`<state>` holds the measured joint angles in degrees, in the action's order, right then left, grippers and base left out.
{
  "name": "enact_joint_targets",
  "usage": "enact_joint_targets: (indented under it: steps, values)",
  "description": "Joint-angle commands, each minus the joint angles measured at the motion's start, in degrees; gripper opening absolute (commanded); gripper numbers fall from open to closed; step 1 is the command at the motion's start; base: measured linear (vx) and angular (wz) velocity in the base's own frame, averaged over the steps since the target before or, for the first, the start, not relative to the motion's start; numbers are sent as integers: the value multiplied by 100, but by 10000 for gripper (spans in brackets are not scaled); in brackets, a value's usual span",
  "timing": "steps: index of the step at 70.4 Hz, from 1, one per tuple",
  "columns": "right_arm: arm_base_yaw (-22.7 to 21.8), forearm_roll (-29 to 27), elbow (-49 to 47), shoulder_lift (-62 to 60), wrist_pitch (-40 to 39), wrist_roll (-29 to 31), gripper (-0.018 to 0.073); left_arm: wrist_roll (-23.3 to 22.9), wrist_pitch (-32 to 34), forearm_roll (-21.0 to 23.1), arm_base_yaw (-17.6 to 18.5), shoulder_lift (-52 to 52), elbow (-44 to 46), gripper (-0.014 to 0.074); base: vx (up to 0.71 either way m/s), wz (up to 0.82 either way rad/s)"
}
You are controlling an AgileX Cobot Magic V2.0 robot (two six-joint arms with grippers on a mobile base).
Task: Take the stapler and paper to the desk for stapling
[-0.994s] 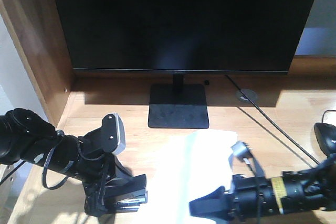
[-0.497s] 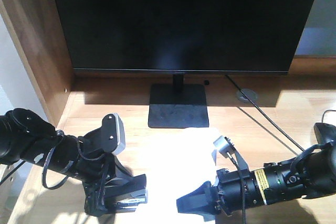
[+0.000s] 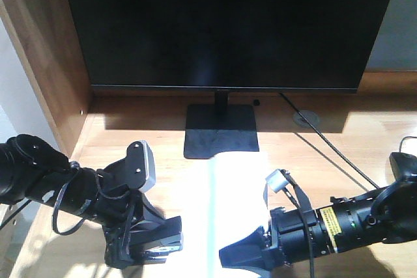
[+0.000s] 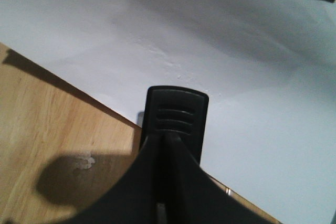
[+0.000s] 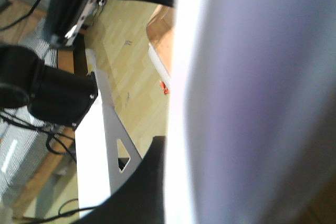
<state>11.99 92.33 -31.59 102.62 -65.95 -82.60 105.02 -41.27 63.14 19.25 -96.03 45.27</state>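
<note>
Clamps the stapler (image 3: 163,247) in the closed left fingers (image 3: 140,242), low over the tabletop (image 3: 130,136). Pinches the paper (image 3: 228,193) by its near edge in the closed right fingers (image 3: 238,258), bowed upward ahead of them, reaching under the left fingers' tips.

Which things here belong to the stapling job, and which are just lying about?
Job:
- stapler, in left gripper
- paper, in right gripper
- desk

Lying about:
- monitor
- mouse
- cable
</note>
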Motion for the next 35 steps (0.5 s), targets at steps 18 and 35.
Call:
enact_joint_targets:
  steps: [18, 35]
  values:
    - [1, 36, -77, -323, -295, -442, -3, -5, -168, 234, 22, 164, 118, -6, 0, 0]
    - [1, 65, -77, -323, 670, -746, -3, -5, -168, 234, 22, 164, 118, -6, 0, 0]
